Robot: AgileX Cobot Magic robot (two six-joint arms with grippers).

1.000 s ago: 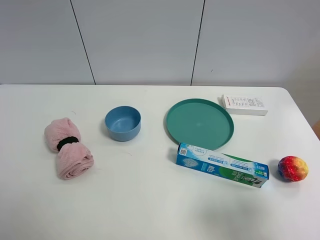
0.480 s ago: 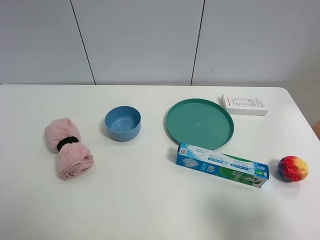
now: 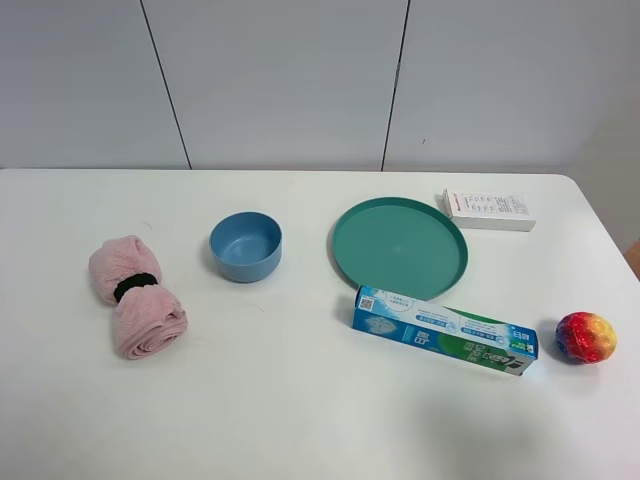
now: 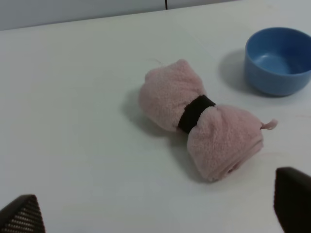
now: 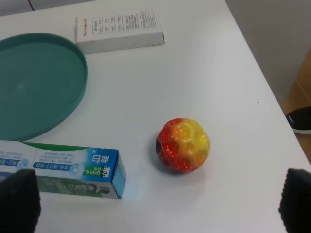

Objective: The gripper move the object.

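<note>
The toothpaste box [image 3: 444, 330], long, blue and white with a green end, lies flat on the white table in front of the teal plate [image 3: 399, 246]. Its end also shows in the right wrist view [image 5: 63, 166]. No arm shows in the exterior high view. In the left wrist view the left gripper [image 4: 155, 208] is open, its two dark fingertips [image 4: 293, 204] wide apart, over the table near the pink rolled towel [image 4: 201, 120]. In the right wrist view the right gripper [image 5: 158, 201] is open and empty, fingertips [image 5: 18, 199] wide apart, high above the table.
A blue bowl [image 3: 245, 246] stands left of the plate. A pink towel [image 3: 135, 295] lies at the left. A small white box with red print [image 3: 489, 210] lies behind the plate. A multicoloured ball [image 3: 585, 337] sits right of the toothpaste box, near the table's right edge.
</note>
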